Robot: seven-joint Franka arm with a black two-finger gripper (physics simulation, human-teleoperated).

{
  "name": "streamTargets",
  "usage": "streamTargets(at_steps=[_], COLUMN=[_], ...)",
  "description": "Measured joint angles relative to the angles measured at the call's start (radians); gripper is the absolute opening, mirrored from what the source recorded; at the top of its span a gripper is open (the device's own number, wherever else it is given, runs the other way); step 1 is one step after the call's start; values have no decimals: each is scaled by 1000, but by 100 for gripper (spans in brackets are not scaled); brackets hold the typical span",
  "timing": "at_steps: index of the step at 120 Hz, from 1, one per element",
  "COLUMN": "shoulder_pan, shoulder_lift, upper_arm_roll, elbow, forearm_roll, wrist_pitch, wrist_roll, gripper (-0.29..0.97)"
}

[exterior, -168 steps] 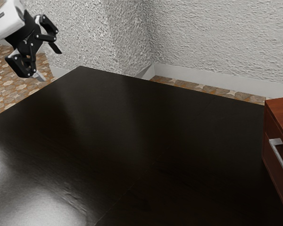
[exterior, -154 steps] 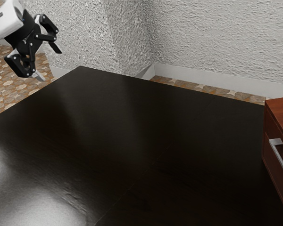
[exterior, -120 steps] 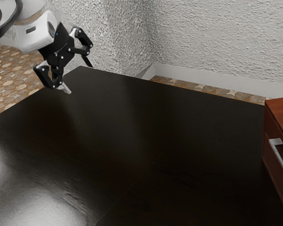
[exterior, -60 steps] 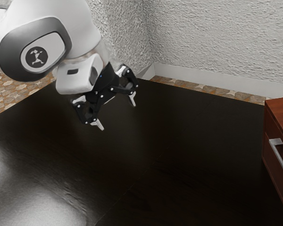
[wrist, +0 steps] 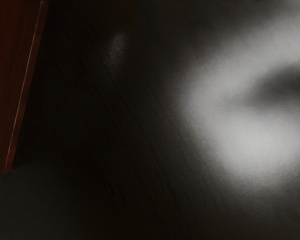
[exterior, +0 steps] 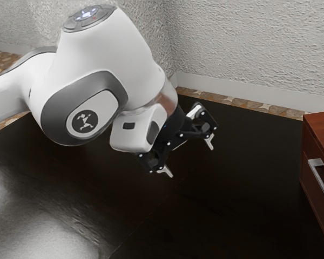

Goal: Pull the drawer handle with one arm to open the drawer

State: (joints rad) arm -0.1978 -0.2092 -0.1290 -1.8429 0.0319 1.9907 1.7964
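Table [exterior: 248, 183]: near-black wood, glossy, with pale patches of glare across it.
Walls [exterior: 248, 38]: rough white plaster, meeting in a corner behind the arm, with a white skirting board [exterior: 248, 86] at their foot.
Floor [exterior: 232, 100]: tan patterned tiles.
Gripper [exterior: 189, 159]: over the table's middle, fingers spread apart, nothing between them.
Drawer [exterior: 313, 186]: reddish-brown, at the exterior view's right edge.
Handle [exterior: 319, 181]: silver bar on the drawer front — well apart from the gripper.

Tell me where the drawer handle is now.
In the exterior view, the drawer handle sits at its right edge, on the wooden cabinet, across the dark table from the gripper.
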Motion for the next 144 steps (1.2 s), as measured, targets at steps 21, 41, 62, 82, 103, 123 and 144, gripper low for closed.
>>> streamTargets(at_steps=[21, 41, 62, 82, 103, 123, 144], shoulder_pan=[-48, -104, -143, -165, -185, -199, -200], shoulder_lift=[10, 33, 63, 107, 137, 160, 188], upper_arm_roll=[0, 0, 0, -1, -3, -3, -4], elbow=[-29, -38, -34, -21, 4, 34, 50], forearm_roll=[-7, -9, -10, -6, 2, 6, 9], wrist_pitch=[72, 138, 194, 242, 274, 287, 293], wrist_roll=[22, 37, 49, 58, 65, 70, 74], gripper=[68, 68, 68, 68, 68, 68, 68])
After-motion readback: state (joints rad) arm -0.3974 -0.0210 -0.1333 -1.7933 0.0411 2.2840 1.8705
